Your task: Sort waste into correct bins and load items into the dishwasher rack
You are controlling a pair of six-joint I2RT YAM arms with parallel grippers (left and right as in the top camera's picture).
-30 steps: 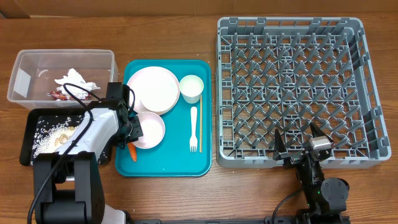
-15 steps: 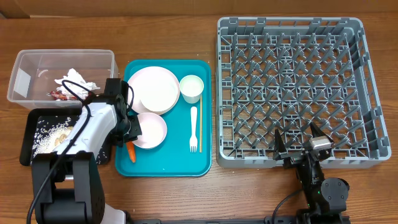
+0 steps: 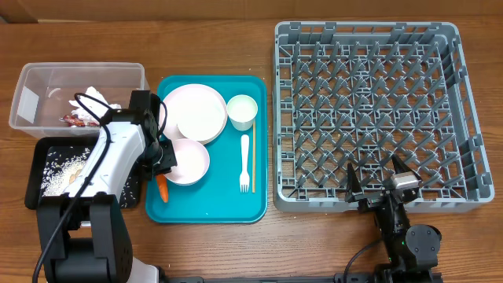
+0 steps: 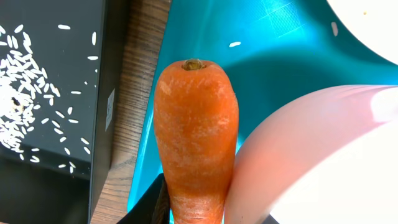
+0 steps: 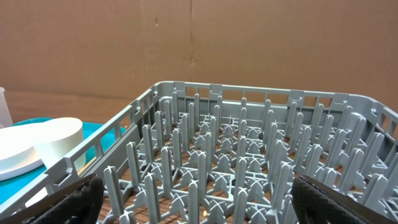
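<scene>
1. Where the teal tray (image 3: 206, 211) has its left edge, the left gripper (image 3: 163, 174) is clamped on the butt of the carrot (image 3: 162, 189).
2. The carrot lies between the black tray (image 3: 33, 198) and the pink plate (image 3: 189, 162), just beside the plate's rim. Whether it touches the teal tray cannot be told.
3. In the left wrist view the carrot is a blunt orange stub with a matt, faintly streaked skin and a small brown stem scar at its free end.
4. The right gripper (image 3: 377, 182) sits at the near wall of the rack (image 3: 365, 102), jaws wide apart and gripping nothing.
5. Tub (image 3: 31, 79): clear plastic, rectangular, rounded corners. Contents: a crumpled white napkin (image 3: 94, 100) and a red crinkled wrapper (image 3: 74, 119).
6. Black tray: shallow, rectangular, glossy. Contents: scattered white rice (image 3: 53, 179) and a few pale lumps of scrap, partly hidden by the left arm.
7. Teal tray: smooth plastic, rounded corners. Contents:
   - a round white plate (image 3: 196, 112), at the rear;
   - the pink plate, round, near the left edge;
   - a white cup (image 3: 242, 110), upright, right of the white plate;
   - a white fork (image 3: 244, 162) and a thin wooden chopstick (image 3: 252, 162), side by side.
8. Rack: square grey plastic crate with slotted walls and a grid floor of upright pegs.
9. All containers stand on a wood-grain table (image 3: 236, 255).
</scene>
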